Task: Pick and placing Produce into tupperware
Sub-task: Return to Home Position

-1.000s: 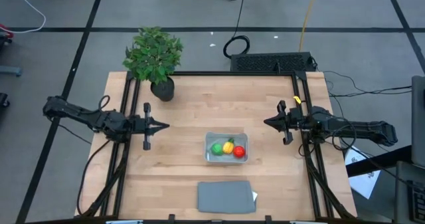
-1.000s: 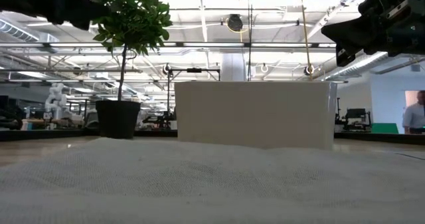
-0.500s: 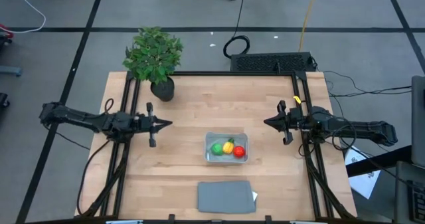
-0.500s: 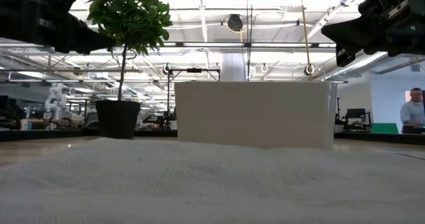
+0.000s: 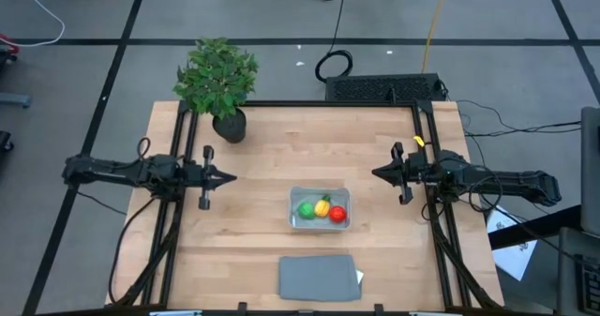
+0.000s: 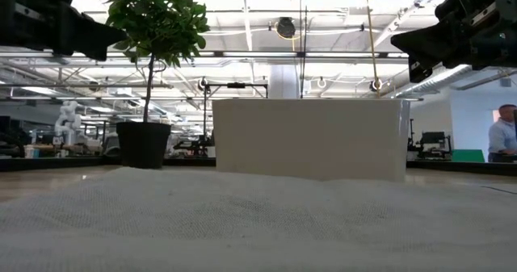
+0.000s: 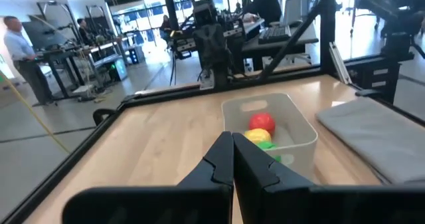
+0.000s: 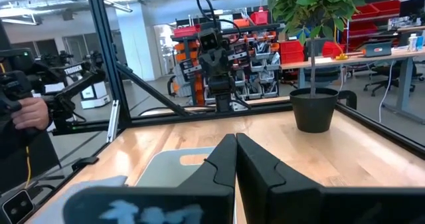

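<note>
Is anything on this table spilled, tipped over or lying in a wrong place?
Nothing stands out. The green ball, yellow fruit and red ball sit inside the tub; the grey cloth lies flat beside it, and the potted plant stands upright.

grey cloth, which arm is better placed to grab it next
Right, by a little: the right pincer hangs nearer the grey cloth than the left pincer. Both are shut, holding nothing.
</note>
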Controlling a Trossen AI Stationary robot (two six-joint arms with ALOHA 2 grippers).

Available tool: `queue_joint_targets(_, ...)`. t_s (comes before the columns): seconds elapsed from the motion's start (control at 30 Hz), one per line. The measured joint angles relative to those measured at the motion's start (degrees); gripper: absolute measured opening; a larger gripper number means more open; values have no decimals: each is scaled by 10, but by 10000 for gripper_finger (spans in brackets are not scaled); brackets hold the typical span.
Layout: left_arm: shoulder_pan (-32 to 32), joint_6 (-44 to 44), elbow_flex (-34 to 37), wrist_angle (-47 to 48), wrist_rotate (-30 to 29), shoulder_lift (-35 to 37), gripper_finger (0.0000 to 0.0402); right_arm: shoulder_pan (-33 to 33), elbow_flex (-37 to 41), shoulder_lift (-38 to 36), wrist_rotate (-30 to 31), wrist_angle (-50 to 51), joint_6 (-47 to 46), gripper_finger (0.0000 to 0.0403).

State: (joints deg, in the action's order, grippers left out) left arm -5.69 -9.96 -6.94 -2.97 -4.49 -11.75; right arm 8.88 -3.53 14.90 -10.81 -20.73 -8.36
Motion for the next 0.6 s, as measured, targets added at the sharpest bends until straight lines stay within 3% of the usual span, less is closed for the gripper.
queue_joint_targets(0.6,0,14,0,59,1,47,0,0,0,0,0,0,0,0)
